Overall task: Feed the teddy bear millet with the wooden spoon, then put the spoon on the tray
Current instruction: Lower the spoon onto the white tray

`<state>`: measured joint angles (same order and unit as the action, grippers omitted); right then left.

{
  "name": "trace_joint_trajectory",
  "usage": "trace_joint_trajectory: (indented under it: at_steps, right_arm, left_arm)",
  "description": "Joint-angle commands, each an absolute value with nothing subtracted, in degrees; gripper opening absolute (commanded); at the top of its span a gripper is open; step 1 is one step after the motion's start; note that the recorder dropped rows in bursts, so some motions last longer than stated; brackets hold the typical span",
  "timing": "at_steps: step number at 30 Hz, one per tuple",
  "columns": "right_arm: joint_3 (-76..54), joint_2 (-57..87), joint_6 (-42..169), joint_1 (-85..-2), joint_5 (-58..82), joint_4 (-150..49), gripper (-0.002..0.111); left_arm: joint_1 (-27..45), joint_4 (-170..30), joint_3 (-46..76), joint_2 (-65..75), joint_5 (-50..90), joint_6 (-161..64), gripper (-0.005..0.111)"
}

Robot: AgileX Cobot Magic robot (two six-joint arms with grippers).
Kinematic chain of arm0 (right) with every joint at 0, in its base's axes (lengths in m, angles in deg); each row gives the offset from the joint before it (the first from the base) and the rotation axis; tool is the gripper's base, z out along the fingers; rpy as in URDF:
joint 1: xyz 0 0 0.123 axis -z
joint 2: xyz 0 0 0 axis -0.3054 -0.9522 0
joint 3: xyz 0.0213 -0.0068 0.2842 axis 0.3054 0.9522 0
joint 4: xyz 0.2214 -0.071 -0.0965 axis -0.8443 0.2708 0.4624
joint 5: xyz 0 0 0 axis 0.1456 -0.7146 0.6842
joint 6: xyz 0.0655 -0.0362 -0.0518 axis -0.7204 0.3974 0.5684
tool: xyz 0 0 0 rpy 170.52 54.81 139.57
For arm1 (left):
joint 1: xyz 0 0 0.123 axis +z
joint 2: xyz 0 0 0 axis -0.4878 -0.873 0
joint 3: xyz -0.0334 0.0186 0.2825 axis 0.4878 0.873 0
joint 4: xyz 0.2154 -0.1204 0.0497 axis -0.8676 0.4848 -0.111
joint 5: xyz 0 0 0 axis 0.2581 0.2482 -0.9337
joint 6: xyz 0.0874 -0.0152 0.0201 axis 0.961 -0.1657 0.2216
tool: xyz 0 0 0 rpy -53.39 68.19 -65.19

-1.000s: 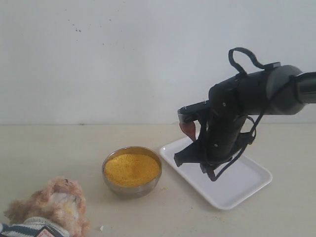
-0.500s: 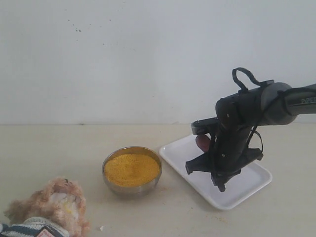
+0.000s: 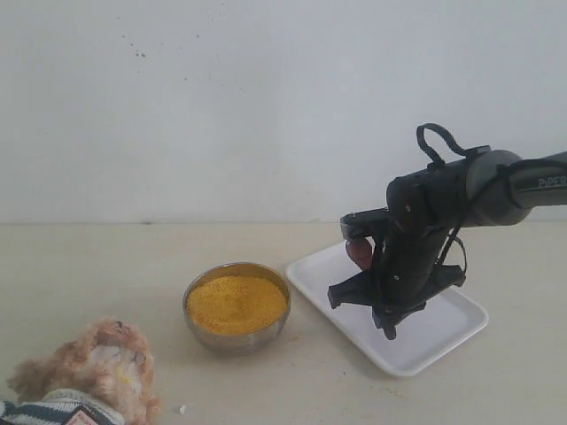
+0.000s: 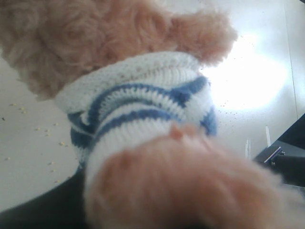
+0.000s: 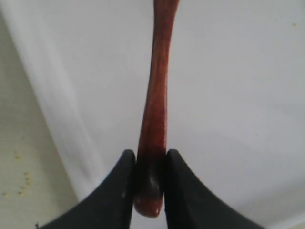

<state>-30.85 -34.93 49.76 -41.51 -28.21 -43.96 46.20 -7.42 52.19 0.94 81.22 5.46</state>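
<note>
Status: late stage, placing step.

- Right gripper: its black fingers are pressed in on the end of the small dark reddish-brown wooden spoon. The thin handle runs away from the jaws over the flat white rectangular plastic tray.
- Exterior view: the spoon's oval bowl shows beside the dark wrist, above the tray's far half. I cannot tell whether any part of the spoon touches the tray. No grains are visible in the spoon, but the view is poor.
- The mound of fine yellow millet fills the small round steel bowl, which stands just beside the tray's near-left rim.
- The fluffy light-brown teddy bear in a navy-and-white striped shirt lies at the lower-left corner, well apart from bowl and tray.
- Left wrist view: the bear fills the picture and the left gripper's jaws are hidden behind the plush, so whether they are spread or closed I cannot tell.
- Stray yellow grains lie on the pale tabletop.

Judgement: feeding appears finished, since the spoon is at the tray and not at the bear. What is left is to set the spoon flat, let go and clear the arm.
</note>
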Motion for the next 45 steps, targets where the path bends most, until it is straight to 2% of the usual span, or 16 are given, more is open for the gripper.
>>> trace_joint_trajectory:
  at_steps: [1, 23, 25, 31, 33, 45]
  right_arm:
    - [-31.3, -35.4, 50.2, -41.2, -27.3, -44.0, 0.000]
    - [-31.3, -37.3, 51.7, -41.2, -28.9, -43.9, 0.000]
    - [-31.3, -37.3, 51.9, -41.2, -29.0, -43.9, 0.004]
    - [-31.3, -37.2, 51.9, -41.2, -29.2, -44.3, 0.034]
    - [-31.3, -37.1, 51.9, -41.2, -29.3, -44.4, 0.040]
    - [-31.0, -29.5, 53.3, -41.2, -26.9, -45.5, 0.041]
  left_arm:
    - [46.2, -6.4, 52.3, 0.9, 82.5, 5.7, 0.004]
    - [46.2, -6.4, 52.3, 0.9, 82.5, 5.7, 0.004]
    - [46.2, -6.4, 52.3, 0.9, 82.5, 5.7, 0.004]
    - [46.2, -6.4, 52.3, 0.9, 82.5, 5.7, 0.004]
    - [46.2, -6.4, 52.3, 0.9, 82.5, 5.7, 0.004]
    - [46.2, -6.4, 52.3, 0.9, 82.5, 5.7, 0.004]
